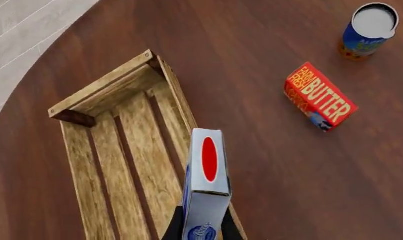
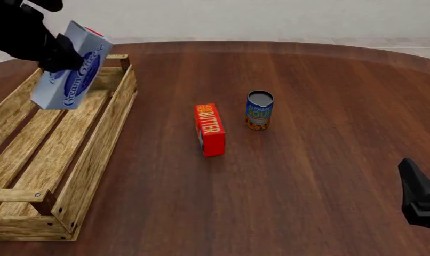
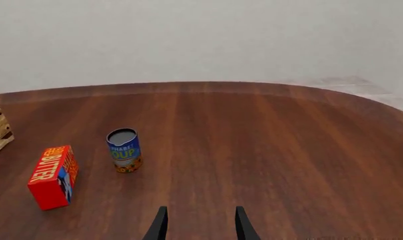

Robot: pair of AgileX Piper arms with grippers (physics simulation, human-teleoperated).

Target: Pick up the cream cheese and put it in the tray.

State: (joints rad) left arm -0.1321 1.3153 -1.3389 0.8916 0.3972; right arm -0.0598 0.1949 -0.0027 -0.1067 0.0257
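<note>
My left gripper (image 2: 53,57) is shut on the cream cheese (image 2: 67,69), a light blue-and-white box with a dark blue oval, held tilted in the air above the far end of the tray (image 2: 94,154). In the left wrist view the box (image 1: 207,187) shows its red-spotted end over the right side wall of the tray (image 1: 108,150). The tray is a long wooden slat crate at the table's left. My right gripper (image 3: 200,227) is open and empty, low at the near right (image 2: 421,200).
A red-orange BUTTER box (image 2: 209,129) lies mid-table, with a blue soup can (image 2: 259,110) standing just right of it. Both also show in the left wrist view: the butter box (image 1: 319,96), the can (image 1: 369,30).
</note>
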